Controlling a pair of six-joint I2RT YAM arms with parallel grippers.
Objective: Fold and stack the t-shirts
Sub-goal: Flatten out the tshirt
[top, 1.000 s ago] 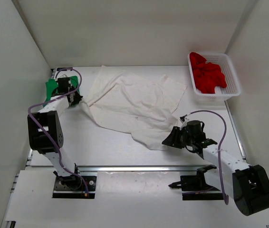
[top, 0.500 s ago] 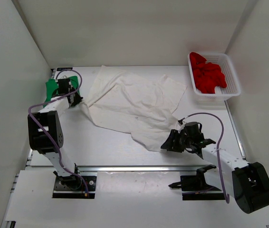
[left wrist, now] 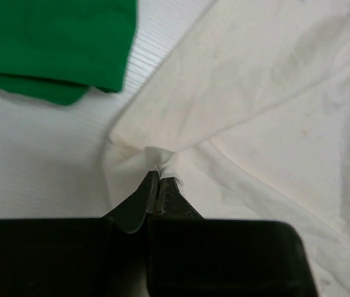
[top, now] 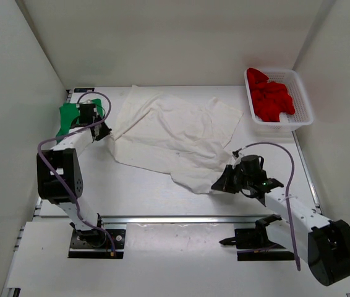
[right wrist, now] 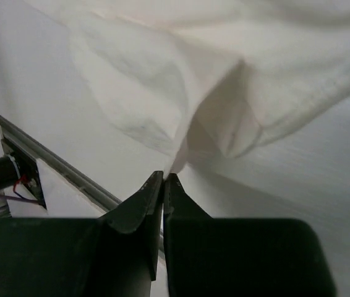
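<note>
On the table (top: pixel 144 195), left fingers (left wrist: pixel 139 203) and right fingers (right wrist: pixel 139 209) each clamp an edge of the white t-shirt (top: pixel 175 133).

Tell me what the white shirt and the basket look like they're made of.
The white shirt looks like soft matte cloth, probably cotton knit: it wrinkles and drapes in folds. The basket seems to be stiff white plastic: its straight rim and mesh walls keep their shape.
</note>
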